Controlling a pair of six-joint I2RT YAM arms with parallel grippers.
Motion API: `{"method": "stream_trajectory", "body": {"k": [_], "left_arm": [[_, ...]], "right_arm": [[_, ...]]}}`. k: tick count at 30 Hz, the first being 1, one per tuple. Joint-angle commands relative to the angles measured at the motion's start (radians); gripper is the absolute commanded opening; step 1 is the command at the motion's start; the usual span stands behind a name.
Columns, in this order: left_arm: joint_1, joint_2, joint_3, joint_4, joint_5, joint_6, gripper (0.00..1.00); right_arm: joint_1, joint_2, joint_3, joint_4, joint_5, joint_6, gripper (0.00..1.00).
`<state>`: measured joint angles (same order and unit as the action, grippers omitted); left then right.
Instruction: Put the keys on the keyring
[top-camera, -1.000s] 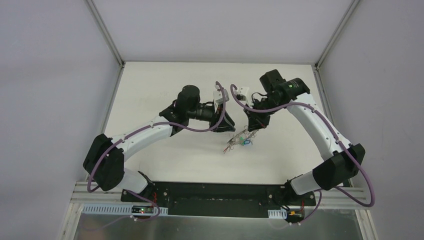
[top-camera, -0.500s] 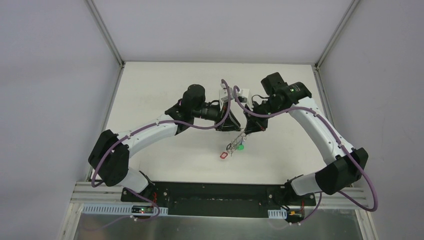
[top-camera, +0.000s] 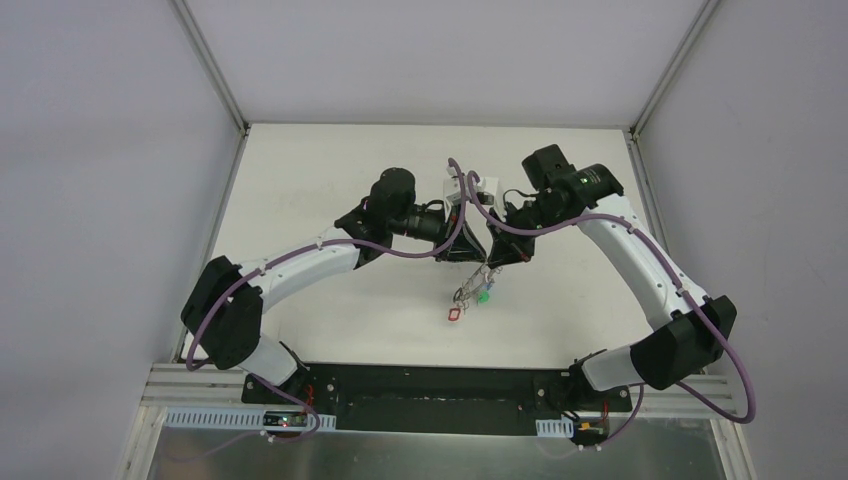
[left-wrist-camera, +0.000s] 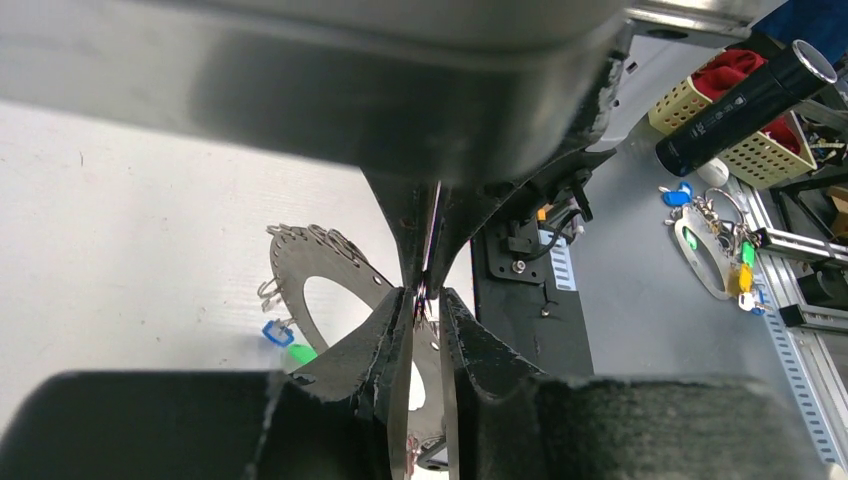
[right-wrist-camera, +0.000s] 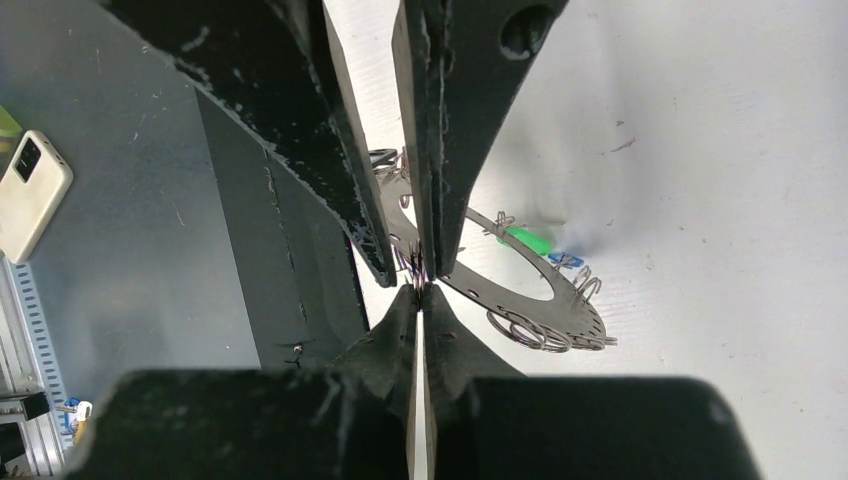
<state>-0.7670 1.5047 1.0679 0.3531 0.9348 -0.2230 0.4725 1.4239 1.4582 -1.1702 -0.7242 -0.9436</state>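
Two grippers meet tip to tip above the table (top-camera: 320, 180). The right gripper (right-wrist-camera: 420, 292) is clamped tight on the rim of the keyring (right-wrist-camera: 520, 285), a flat grey ring that hangs from its tips and slants away below them. The left gripper (left-wrist-camera: 427, 293) faces it head-on, its tips almost touching the right's. Its jaws stand a narrow slit apart, and whether they pinch anything cannot be told. Small wire loops hang along the ring's rim just under both grippers. On the ring's edge away from the right gripper's tips, a green tag (right-wrist-camera: 525, 240) and a blue tag (right-wrist-camera: 567, 260) sit side by side. A red tag (top-camera: 453, 314) hangs lowest, well beneath the left gripper's tips.
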Motion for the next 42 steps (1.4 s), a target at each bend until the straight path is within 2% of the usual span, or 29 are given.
{"method": "stream_trajectory", "body": {"k": [1, 8, 23, 30, 39, 42], "left_arm": [[-0.015, 0.005, 0.040, 0.023, 0.039, 0.009, 0.16], [-0.018, 0.009, 0.046, 0.004, 0.043, 0.020, 0.11], [-0.020, -0.006, -0.010, 0.077, 0.072, 0.012, 0.14], [-0.020, -0.003, -0.012, 0.084, 0.074, 0.006, 0.10], [-0.020, -0.003, -0.013, 0.078, 0.071, 0.008, 0.15], [-0.019, -0.003, -0.010, 0.077, 0.073, 0.008, 0.11]], "right_arm": [[-0.003, -0.039, 0.001, 0.011, -0.063, -0.018, 0.00], [-0.005, -0.040, 0.004, 0.009, -0.063, -0.014, 0.00], [-0.028, -0.051, 0.001, 0.016, -0.101, -0.006, 0.00], [-0.035, -0.054, -0.002, 0.020, -0.110, -0.002, 0.00], [-0.043, -0.059, -0.005, 0.021, -0.122, 0.000, 0.00], [-0.045, -0.060, -0.007, 0.022, -0.124, 0.000, 0.00]]}}
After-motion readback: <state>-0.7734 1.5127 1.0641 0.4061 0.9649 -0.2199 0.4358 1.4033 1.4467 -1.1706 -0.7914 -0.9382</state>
